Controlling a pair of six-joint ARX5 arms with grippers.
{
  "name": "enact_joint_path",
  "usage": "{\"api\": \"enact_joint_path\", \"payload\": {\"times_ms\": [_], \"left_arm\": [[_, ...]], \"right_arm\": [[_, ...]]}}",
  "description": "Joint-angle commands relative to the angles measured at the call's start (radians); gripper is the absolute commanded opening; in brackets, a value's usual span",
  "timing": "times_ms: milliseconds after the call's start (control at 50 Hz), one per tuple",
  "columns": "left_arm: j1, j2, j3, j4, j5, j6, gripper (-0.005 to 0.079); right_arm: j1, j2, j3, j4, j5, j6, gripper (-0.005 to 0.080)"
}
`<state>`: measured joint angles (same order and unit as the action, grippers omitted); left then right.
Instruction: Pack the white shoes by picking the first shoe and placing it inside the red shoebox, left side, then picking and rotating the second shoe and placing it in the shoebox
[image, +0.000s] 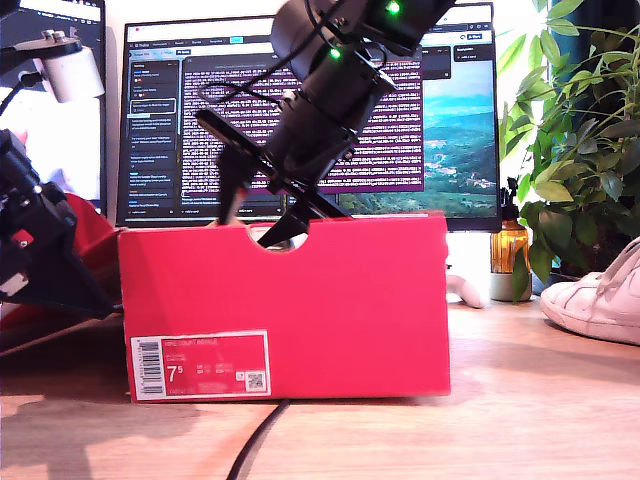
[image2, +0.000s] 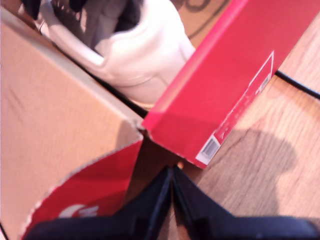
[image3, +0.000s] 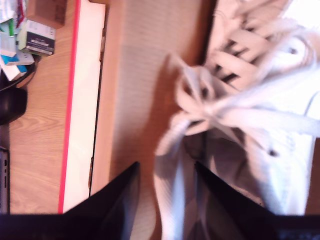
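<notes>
White shoe (image3: 260, 115) laced, inside red shoebox (image: 300, 300) | first claw (image2: 172, 175) together | second claw (image3: 165, 172) apart

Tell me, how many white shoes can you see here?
2. One white shoe lies inside the red shoebox, under my second gripper. The other shoe sits on the table at the exterior view's right. None seem hidden.

Wooden desk (image: 540, 400) is being lit brightly. Wide monitor (image: 440, 120) is being shown glowing behind; leafy plant (image: 580, 130) is being seen at the exterior view's right; amber bottle (image: 509, 250) is being displayed beside it.
</notes>
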<state>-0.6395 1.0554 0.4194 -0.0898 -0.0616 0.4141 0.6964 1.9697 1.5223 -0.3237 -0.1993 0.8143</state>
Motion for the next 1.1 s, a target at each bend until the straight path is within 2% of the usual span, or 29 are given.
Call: {"api": "enact_joint_path", "payload": {"times_ms": [0, 240, 400, 560, 620, 700, 760, 800, 920, 1080], "left_arm": [[-0.002, 0.004, -0.004, 0.008, 0.001, -0.006, -0.0018], [-0.002, 0.004, -0.004, 0.008, 0.002, -0.006, -0.0018], [-0.002, 0.004, -0.004, 0.008, 0.002, -0.006, -0.0018], [-0.002, 0.004, -0.004, 0.008, 0.002, -0.006, -0.0018], [-0.002, 0.004, -0.004, 0.008, 0.002, -0.006, -0.0018], [-0.002, 0.004, -0.004, 0.008, 0.002, -0.006, -0.0018], [-0.002, 0.004, -0.004, 0.008, 0.002, -0.006, -0.0018], [-0.002, 0.004, -0.004, 0.008, 0.002, -0.006, -0.0018], [-0.002, 0.004, -0.004, 0.008, 0.002, -0.006, -0.0018], [-0.002, 0.004, -0.004, 0.008, 0.002, -0.006, -0.0018]], "right_arm": [[0.007, 0.007, 0.052, -0.017, -0.001, -0.007, 0.0311], [-0.048, -0.012, 0.232, -0.254, -0.001, -0.087, 0.0312], [-0.126, -0.012, 0.341, -0.483, -0.031, -0.108, 0.036], [-0.202, -0.012, 0.392, -0.681, -0.017, -0.141, 0.0361], [-0.223, -0.015, 0.392, -0.745, 0.031, -0.121, 0.0361], [-0.249, -0.019, 0.392, -0.827, 0.166, -0.063, 0.0361], [-0.266, -0.023, 0.392, -0.887, 0.232, 0.022, 0.0361], [-0.279, -0.024, 0.392, -0.93, 0.257, 0.111, 0.0361], [-0.31, -0.026, 0.392, -1.035, 0.338, 0.234, 0.036], [-0.327, -0.046, 0.391, -1.04, 0.406, 0.231, 0.036]]}}
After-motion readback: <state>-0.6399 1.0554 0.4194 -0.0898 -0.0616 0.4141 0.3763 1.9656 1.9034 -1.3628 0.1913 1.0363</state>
